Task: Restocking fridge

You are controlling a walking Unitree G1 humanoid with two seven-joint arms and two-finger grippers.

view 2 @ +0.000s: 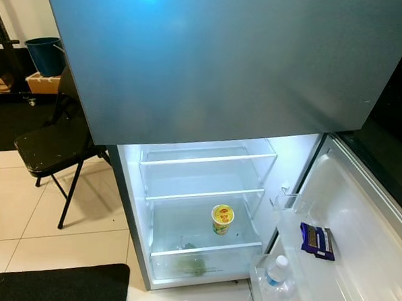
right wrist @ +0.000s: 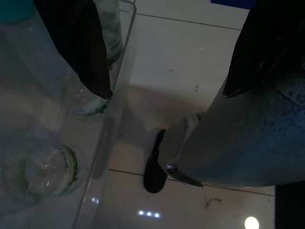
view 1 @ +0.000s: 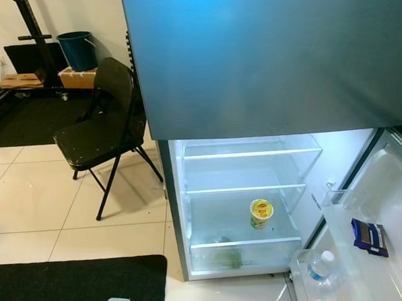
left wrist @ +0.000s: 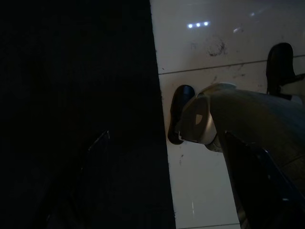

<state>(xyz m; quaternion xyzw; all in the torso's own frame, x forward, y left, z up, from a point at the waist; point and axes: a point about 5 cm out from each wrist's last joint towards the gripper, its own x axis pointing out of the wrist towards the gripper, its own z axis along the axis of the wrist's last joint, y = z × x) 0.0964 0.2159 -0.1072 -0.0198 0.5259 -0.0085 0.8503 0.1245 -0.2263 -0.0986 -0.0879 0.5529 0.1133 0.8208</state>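
The fridge's lower compartment point(view 1: 185, 190) stands open and lit. A yellow cup point(view 1: 261, 213) sits alone on its bottom glass shelf, and something green lies in the drawer point(view 1: 228, 258) below. The open door point(view 1: 380, 200) on the right carries a dark blue packet point(view 1: 370, 237) and a water bottle point(view 1: 322, 265). My right gripper point(right wrist: 169, 52) hangs open beside the door's lowest bin, where clear green-labelled bottles point(right wrist: 43, 169) stand. My left gripper point(left wrist: 176, 186) hangs open over the floor with nothing between its fingers.
A black folding chair point(view 1: 97, 131) stands left of the fridge. A black mat point(view 1: 73, 279) lies on the tiles in front. A blue bucket point(view 1: 77, 49) and a cardboard box point(view 1: 77, 78) are at the back left. My own foot point(right wrist: 155, 167) rests on the tiles.
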